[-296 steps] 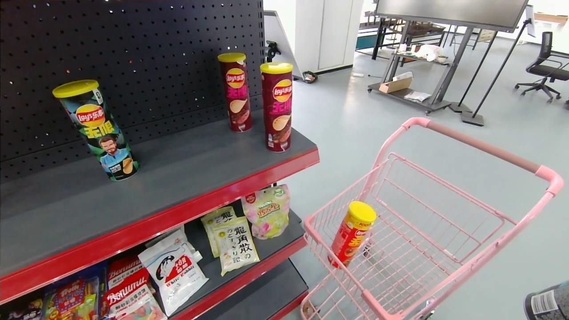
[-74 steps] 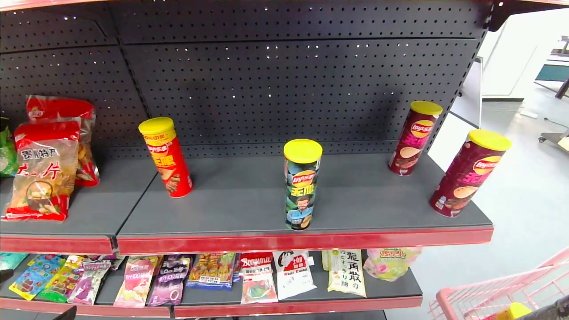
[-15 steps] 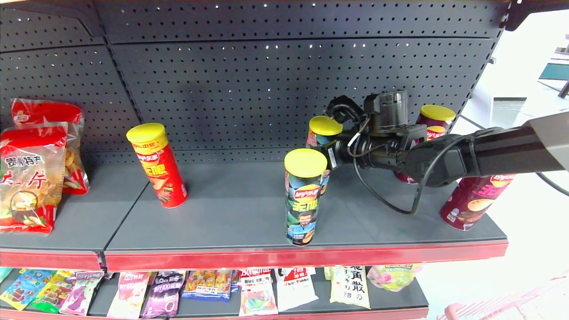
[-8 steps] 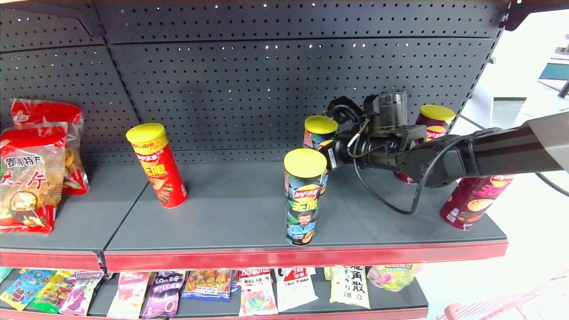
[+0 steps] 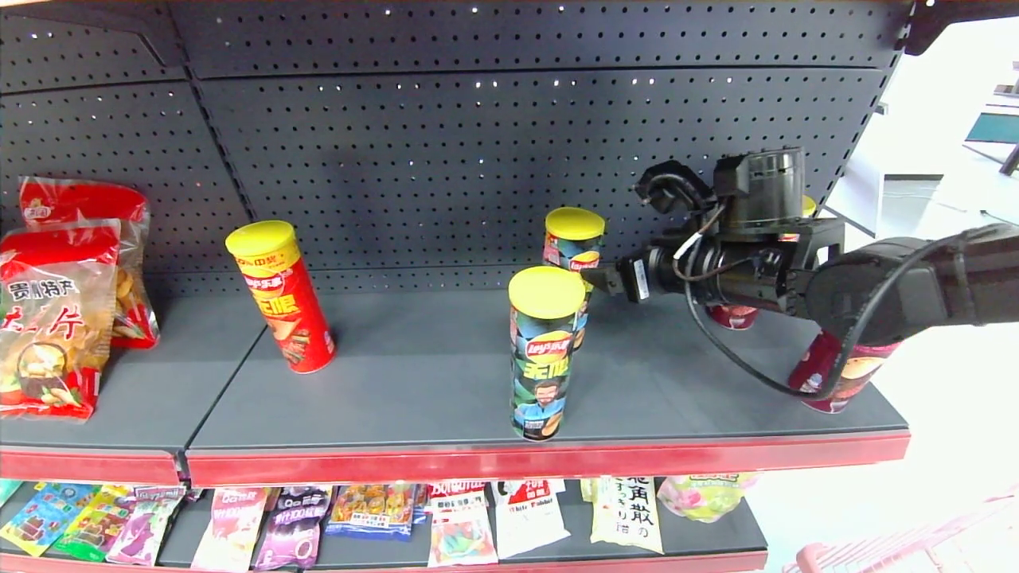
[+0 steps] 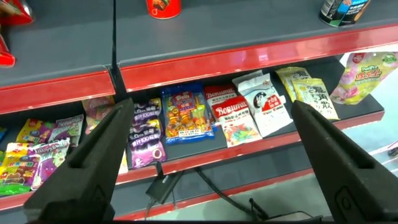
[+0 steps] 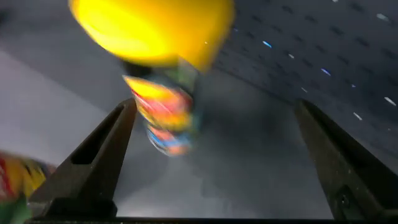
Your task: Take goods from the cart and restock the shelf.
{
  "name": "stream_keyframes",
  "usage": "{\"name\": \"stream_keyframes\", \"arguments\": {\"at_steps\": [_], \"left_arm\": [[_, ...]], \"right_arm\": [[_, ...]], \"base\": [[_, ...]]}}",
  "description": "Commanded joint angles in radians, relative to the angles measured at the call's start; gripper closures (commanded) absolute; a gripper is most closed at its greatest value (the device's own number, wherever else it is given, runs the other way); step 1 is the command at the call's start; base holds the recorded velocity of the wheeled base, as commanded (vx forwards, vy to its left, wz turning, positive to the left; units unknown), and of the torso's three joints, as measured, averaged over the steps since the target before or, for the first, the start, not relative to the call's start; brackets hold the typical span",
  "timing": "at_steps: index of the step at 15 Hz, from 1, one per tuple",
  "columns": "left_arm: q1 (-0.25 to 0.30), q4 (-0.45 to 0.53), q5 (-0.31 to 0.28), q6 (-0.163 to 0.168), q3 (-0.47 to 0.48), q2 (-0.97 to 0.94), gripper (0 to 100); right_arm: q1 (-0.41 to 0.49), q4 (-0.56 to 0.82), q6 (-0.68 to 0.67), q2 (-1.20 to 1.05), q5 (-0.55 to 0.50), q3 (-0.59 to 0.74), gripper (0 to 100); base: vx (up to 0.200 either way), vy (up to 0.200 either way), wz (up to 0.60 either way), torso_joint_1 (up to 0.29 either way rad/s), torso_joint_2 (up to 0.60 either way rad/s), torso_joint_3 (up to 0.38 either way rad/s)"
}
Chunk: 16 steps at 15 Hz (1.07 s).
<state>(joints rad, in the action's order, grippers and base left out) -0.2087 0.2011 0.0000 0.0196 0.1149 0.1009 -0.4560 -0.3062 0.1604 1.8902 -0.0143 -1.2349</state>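
While the right gripper hangs with its jaws released and empty over the upper shelf, the rear can, dark with a yellow lid, stands upright on that shelf near the pegboard back. The gripper's tips lie just beside the can's right side; whether one of them touches it cannot be told. From the right wrist view the right gripper shows both fingers spread wide, with the rear can blurred ahead of them and nearer one finger than the other. A front can of the same design stands upright close to the shelf's red edge, directly before the rear can and partly covering it. A red can stands well apart to the left, leaning slightly in the picture, and two bags of snacks sit at the far left. One maroon can stands at the shelf's right front corner, and a second maroon can is largely hidden behind the right arm. The left gripper is low, its jaws wide apart and holding nothing, facing the snack packets laid along the lower shelf. A pink corner of the cart shows at the lower right of the head view.
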Motion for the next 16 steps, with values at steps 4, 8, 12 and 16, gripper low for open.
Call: {"name": "stream_keyframes", "arguments": {"at_steps": [4,8,12,16], "left_arm": [[0.0,0.0,-0.002,0.0,-0.001,0.003,0],[0.0,0.0,-0.003,0.0,0.0,0.043,0],[0.0,0.0,-0.002,0.0,0.0,0.112,0],[0.0,0.0,0.002,0.003,0.019,0.261,0]], "right_arm": [[0.005,0.001,-0.013,-0.211,-0.007,0.19,0],[-0.053,0.002,-0.065,-0.352,-0.047,0.37,0],[-0.075,0.004,-0.067,-0.554,-0.053,0.581,0],[-0.027,0.009,-0.084,-0.89,-0.136,0.839,0]], "base": [[0.0,0.0,0.0,0.0,0.0,0.0],[0.0,0.0,0.0,0.0,0.0,0.0],[0.0,0.0,0.0,0.0,0.0,0.0],[0.0,0.0,0.0,0.0,0.0,0.0]]}}
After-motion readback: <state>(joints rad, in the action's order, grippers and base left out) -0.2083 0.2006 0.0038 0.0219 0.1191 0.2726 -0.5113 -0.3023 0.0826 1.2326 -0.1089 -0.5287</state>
